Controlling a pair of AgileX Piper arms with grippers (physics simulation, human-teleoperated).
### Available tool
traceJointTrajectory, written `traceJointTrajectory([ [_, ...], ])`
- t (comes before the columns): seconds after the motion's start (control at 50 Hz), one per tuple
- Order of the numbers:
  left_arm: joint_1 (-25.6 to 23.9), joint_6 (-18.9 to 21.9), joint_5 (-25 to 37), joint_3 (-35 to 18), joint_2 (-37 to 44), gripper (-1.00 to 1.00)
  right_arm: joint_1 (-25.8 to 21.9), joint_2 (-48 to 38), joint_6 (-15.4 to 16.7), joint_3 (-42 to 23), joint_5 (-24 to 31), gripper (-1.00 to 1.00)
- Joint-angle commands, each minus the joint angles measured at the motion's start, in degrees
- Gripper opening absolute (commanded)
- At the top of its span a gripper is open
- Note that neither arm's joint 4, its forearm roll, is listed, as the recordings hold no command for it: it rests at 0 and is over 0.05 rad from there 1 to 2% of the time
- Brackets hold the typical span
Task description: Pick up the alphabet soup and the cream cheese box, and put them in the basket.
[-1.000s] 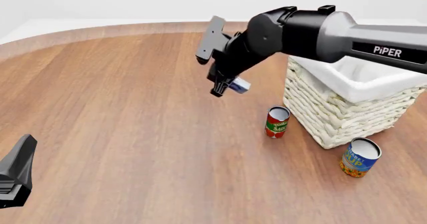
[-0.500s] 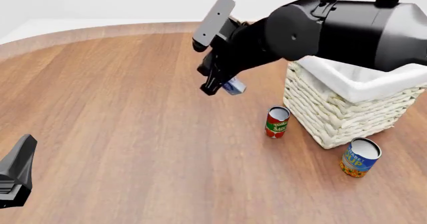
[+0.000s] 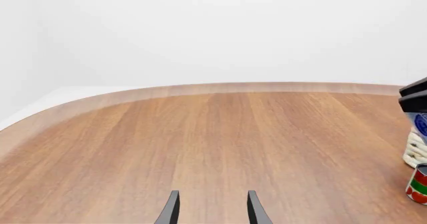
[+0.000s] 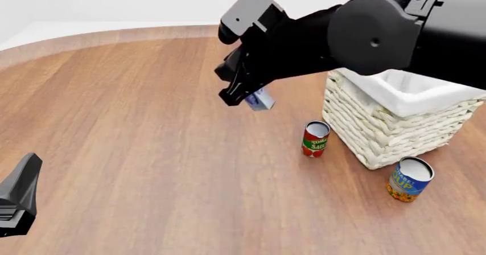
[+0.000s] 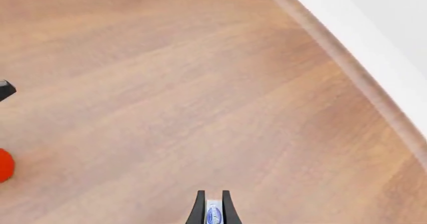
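From the front, the right arm reaches in from three o'clock, high over the wooden table (image 4: 136, 152). Its right pincer (image 4: 241, 97) is clamped on the cream cheese box (image 4: 260, 99), which hangs in the air with its blue and white end poking out below the black fingers. The basket (image 4: 387, 127) stands at about three o'clock from the box, well apart from it, partly hidden behind the arm. A red and green can (image 4: 315, 139) stands upright just beside the basket's near-left wall. The soup can (image 4: 410, 179) stands upright at the basket's near corner, at about five o'clock from the red can. The left pincer (image 4: 18, 201) sits at the eight o'clock edge of the picture; from here I cannot tell how its jaws stand.

The left wrist camera shows the left pincer (image 3: 211, 209) with its two dark fingertips apart and nothing between them, bare wood ahead. At the right edge a strip of the basket (image 3: 415, 151), the red and green can (image 3: 418, 184) and a bit of the box (image 3: 420, 124) under the black right arm show.

The right wrist camera looks down on the table (image 5: 200, 94). The right pincer (image 5: 214, 210) has its two fingers pressed against the box (image 5: 214, 214), whose blue and white face shows between them. A red shape at the edge is too cut off to name.
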State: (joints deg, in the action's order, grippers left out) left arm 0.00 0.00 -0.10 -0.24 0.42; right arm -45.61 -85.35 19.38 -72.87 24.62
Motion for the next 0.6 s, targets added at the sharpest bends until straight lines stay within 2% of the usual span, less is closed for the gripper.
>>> traceJointTrajectory([
  [0.02, 0.0, 0.0, 0.0, 0.0, 0.0, 1.0, -0.89, 1.16, -2.63, 0.39, -0.39, -1.0],
  [0.16, 0.0, 0.0, 0.0, 0.0, 0.0, 1.0, -0.33, 0.75, -2.48, -0.32, -0.07, -1.0],
  [0.2, 0.0, 0.0, 0.0, 0.0, 0.0, 1.0, -0.01, 0.4, -3.08, -3.7, 3.15, -1.0],
  [0.24, 0.0, 0.0, 0.0, 0.0, 0.0, 1.0, 0.76, -0.24, -3.33, -5.01, 3.91, -1.0],
  [0.46, 0.0, 0.0, 0.0, 0.0, 0.0, 1.0, 1.09, 2.25, -5.38, -3.12, 4.18, -1.0],
  [0.52, 0.0, 0.0, 0.0, 0.0, 0.0, 1.0, 1.49, 2.21, -5.8, -5.58, 6.55, -1.0],
  [0.6, 0.0, 0.0, 0.0, 0.0, 0.0, 1.0, 2.08, 2.5, -6.51, -5.0, 6.32, -1.0],
])
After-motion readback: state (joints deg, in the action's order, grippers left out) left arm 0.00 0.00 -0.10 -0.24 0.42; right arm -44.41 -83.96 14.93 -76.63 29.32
